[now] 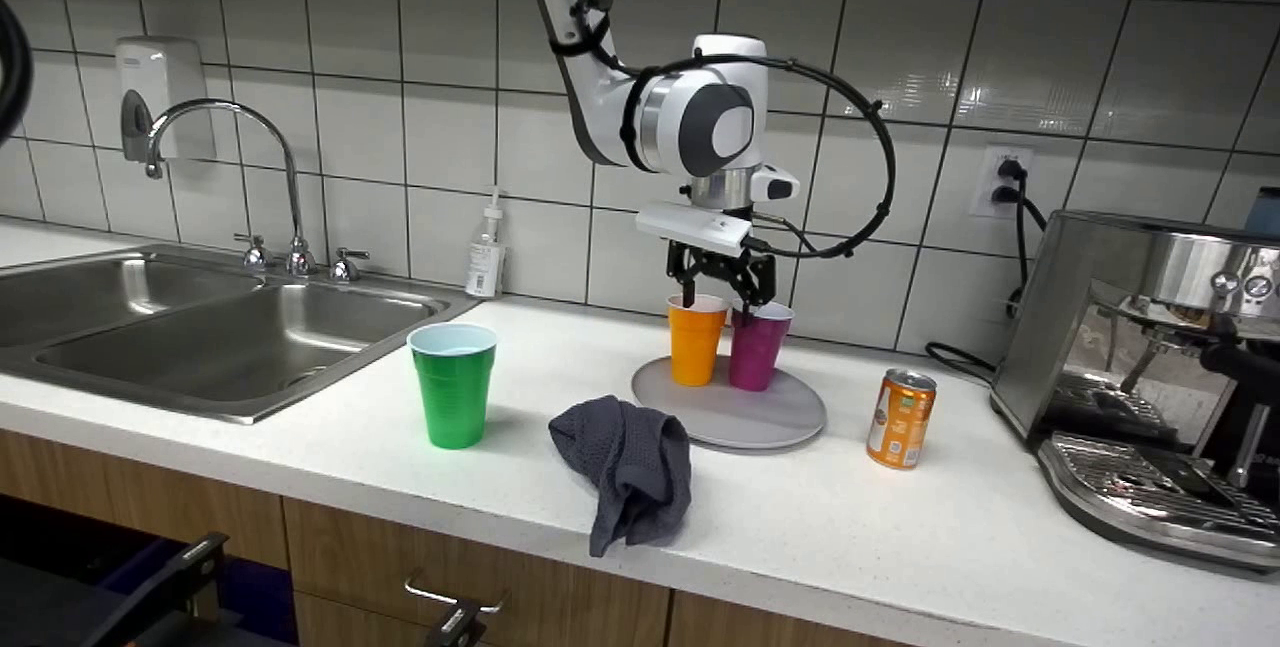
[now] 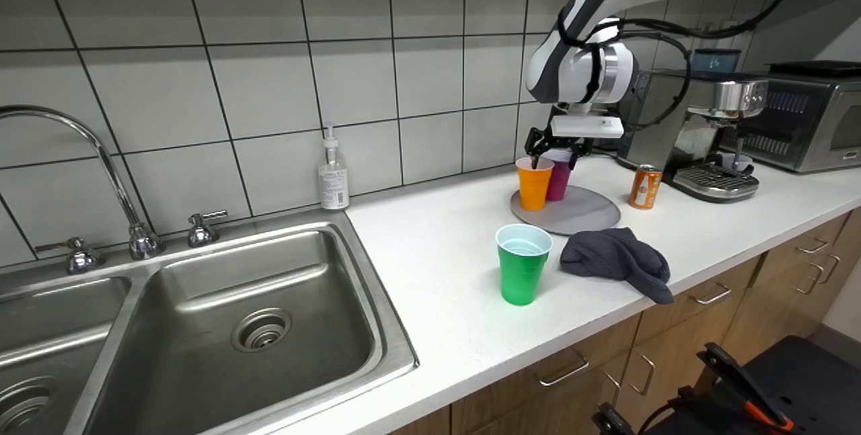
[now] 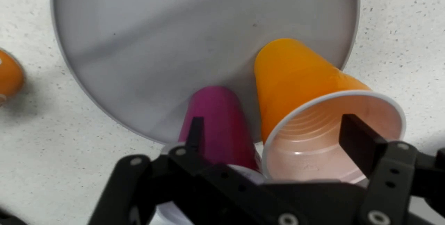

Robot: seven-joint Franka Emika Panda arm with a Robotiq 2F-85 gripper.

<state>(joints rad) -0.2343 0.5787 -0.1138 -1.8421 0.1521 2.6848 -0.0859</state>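
Observation:
My gripper [image 3: 273, 122] stands open above two cups, its fingers spread wide with no cup gripped. In the wrist view, one finger [image 3: 361, 139] reaches over the mouth of the orange cup [image 3: 292, 75]; the opposite one lies across the side of the purple cup [image 3: 224, 131]. Whether either finger touches a cup, I cannot tell. Both cups are upright, side by side on the round grey plate [image 1: 715, 422], towards its wall side. My gripper hides much of the purple cup's rim. In both exterior views the gripper [image 1: 717, 307] hangs at the cups' rims.
A green cup [image 1: 455, 392] stands on the counter nearer the sink [image 2: 249, 273]. Beside the plate lies a crumpled dark cloth [image 1: 630, 472] by the counter's front edge. An orange can [image 1: 902, 419], a coffee machine [image 1: 1160, 347] and a soap bottle [image 2: 333, 179] are also around.

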